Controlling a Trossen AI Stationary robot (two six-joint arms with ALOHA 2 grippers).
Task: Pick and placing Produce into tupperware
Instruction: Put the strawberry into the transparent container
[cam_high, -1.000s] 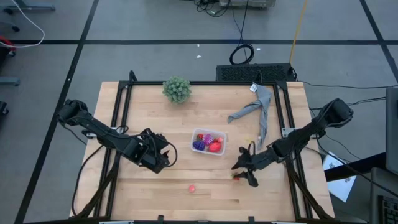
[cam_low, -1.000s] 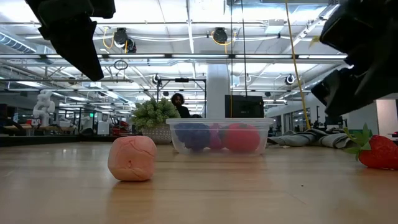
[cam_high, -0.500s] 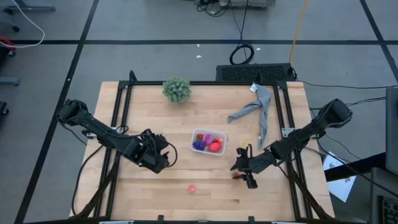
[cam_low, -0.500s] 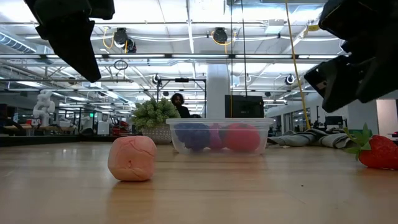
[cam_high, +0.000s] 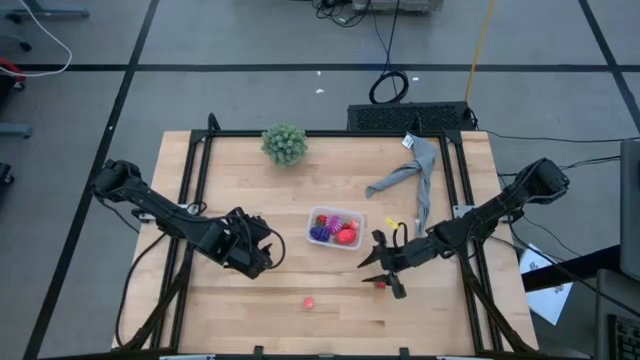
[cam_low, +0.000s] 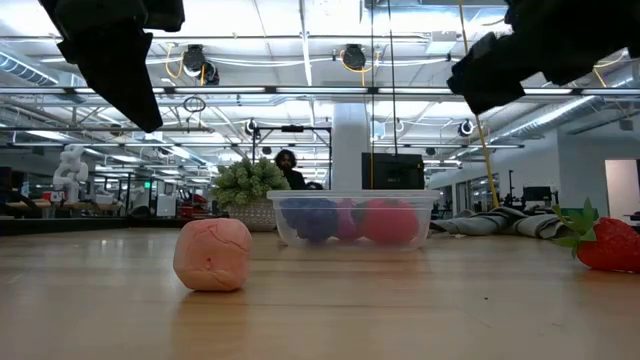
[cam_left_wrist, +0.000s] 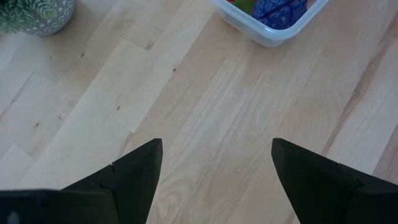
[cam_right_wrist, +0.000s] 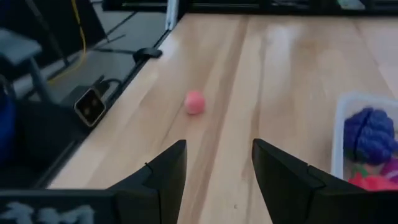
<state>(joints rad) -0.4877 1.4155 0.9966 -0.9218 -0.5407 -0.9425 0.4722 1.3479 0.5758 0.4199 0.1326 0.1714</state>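
The clear tupperware (cam_high: 335, 230) sits mid-table with a purple grape cluster (cam_right_wrist: 369, 134), a magenta piece and red pieces inside. A pink fruit (cam_high: 309, 301) lies toward the near edge, and it also shows in the low view (cam_low: 212, 255). A red strawberry (cam_high: 381, 283) lies on the wood right of the box. My right gripper (cam_high: 372, 258) hangs open above the table beside the strawberry, facing left toward the pink fruit (cam_right_wrist: 194, 102). My left gripper (cam_high: 268, 250) waits open, left of the tupperware (cam_left_wrist: 270, 22).
A green bushy plant (cam_high: 285, 143) in a pot stands near the far edge. A grey cloth (cam_high: 410, 175) lies at the far right. Black frame rails (cam_high: 190, 200) run along the table's left and right sides. Bare wood lies between the pink fruit and the tupperware.
My right gripper has risen and drifted toward the table's left, away from the strawberry, which stays on the wood. In the low view it has climbed from mid-height to the top of the picture.
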